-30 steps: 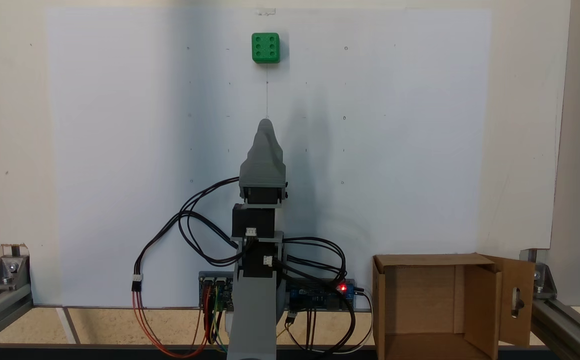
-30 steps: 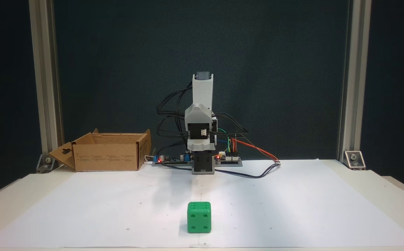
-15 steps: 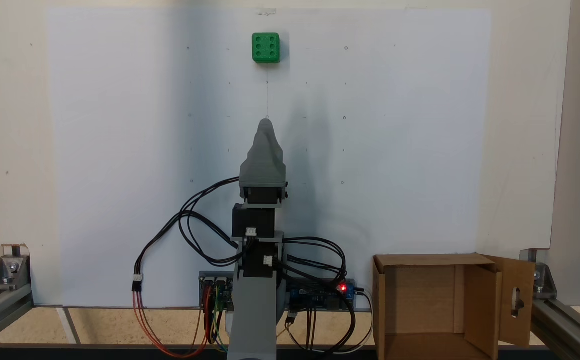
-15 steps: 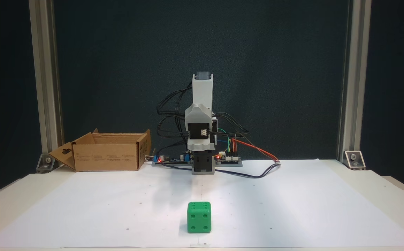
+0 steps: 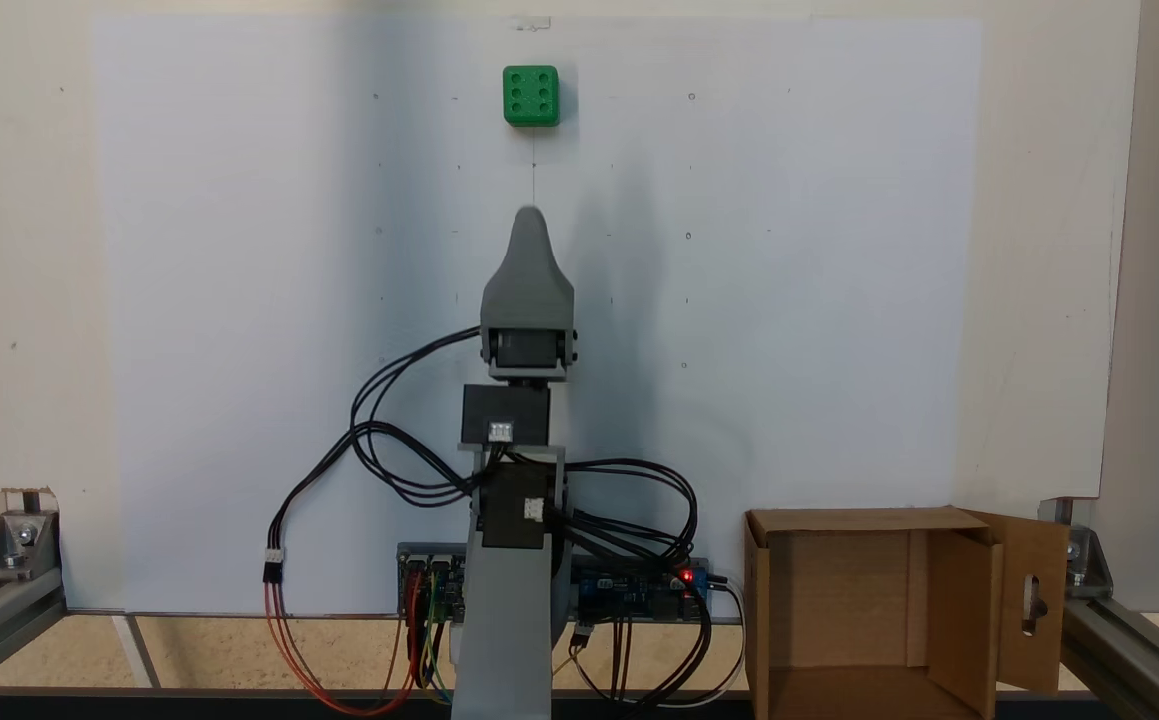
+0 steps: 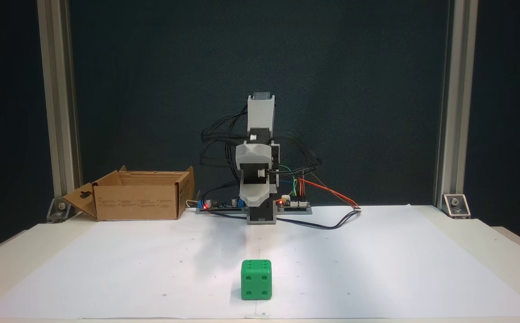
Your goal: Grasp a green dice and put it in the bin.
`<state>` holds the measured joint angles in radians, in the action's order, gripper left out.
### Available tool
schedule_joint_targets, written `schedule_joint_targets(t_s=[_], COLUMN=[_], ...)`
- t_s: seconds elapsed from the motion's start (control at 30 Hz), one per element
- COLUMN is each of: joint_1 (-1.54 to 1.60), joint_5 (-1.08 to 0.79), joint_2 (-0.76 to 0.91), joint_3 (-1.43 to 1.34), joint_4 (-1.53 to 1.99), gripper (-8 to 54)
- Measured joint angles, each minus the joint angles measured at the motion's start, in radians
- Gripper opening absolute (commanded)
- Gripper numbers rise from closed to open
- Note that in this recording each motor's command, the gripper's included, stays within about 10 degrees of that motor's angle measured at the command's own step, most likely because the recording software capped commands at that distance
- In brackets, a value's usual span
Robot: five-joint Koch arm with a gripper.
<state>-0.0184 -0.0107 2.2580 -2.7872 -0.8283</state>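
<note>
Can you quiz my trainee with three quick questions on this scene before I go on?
1. True or false: the green dice lies inside the bin.
2. In a fixed view, how many pips show on the dice's front face?
3. Is the tool A) gripping the dice, B) apart from it, C) over the bin?

Key: 1 false, it sits on the white paper. 2 four. 3 B.
</note>
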Motion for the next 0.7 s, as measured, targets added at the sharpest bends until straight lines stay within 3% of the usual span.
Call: schedule_joint_targets(t_s=[0.13, 0.7], joint_1=[-0.009, -0.021], joint_5=[0.0, 0.002], joint_2=[0.0, 0.0], joint_3=[0.152, 0.672], joint_4=[0.373, 1.279], gripper=[43.6, 43.2])
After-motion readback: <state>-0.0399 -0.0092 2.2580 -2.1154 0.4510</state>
